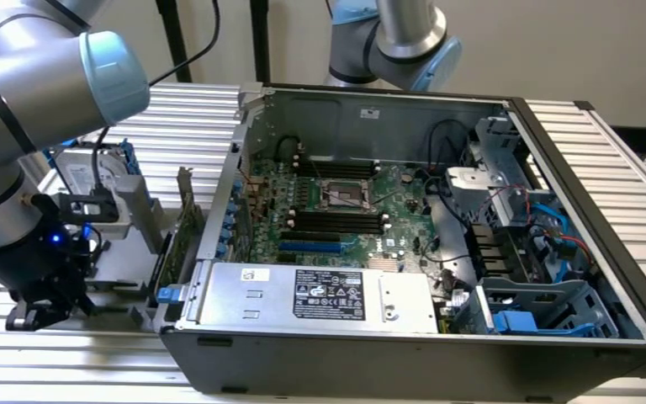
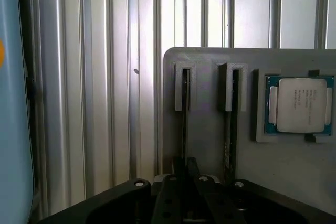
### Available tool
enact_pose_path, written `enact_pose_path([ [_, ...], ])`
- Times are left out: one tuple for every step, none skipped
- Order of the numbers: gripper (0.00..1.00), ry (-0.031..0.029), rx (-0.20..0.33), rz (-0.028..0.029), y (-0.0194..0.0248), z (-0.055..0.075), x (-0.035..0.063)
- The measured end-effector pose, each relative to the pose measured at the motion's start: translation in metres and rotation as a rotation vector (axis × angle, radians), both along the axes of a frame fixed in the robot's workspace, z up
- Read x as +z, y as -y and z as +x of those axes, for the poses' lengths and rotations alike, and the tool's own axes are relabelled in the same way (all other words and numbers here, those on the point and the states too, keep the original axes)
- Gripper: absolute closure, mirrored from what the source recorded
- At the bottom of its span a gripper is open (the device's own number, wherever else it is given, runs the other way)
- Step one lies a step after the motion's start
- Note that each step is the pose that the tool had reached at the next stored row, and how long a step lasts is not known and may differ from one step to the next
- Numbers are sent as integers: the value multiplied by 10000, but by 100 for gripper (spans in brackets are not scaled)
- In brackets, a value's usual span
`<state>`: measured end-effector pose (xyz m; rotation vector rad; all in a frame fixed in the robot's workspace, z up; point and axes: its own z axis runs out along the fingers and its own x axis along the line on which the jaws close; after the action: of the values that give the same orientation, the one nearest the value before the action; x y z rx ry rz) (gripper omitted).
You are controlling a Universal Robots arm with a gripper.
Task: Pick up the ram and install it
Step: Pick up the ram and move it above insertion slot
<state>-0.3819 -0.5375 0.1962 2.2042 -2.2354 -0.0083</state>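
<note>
Gray holder [image 2: 210, 145] carrying two sticks on edge: near ram [image 2: 185, 124], second ram [image 2: 230, 129]; one processor [image 2: 299, 104] lying beside. Gripper [image 2: 186, 167] sitting over near ram's end; opening cannot be told.

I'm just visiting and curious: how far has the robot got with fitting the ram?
Nothing looks fitted: the motherboard's black memory slots look bare. In hand: the gripper hangs over the grey holder, close to a ram stick standing on edge there. Left: the lifting and the installing.

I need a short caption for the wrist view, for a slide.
The hand near a grey holder with the ram standing on edge in a slot, beside a processor.
</note>
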Motion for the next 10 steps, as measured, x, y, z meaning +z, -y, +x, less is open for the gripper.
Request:
enact_pose_path([
  [86,0,0,0,0,0,13],
  [86,0,0,0,0,0,29],
  [86,0,0,-1,0,0,49],
  [86,0,0,0,0,0,70],
  [86,0,0,0,0,0,96],
  [86,-1,0,-1,0,0,134],
  [86,-2,0,-1,0,0,175],
  [86,-3,0,-1,0,0,220],
  [86,-4,0,0,0,0,266],
  [86,-7,-1,-1,0,0,311],
])
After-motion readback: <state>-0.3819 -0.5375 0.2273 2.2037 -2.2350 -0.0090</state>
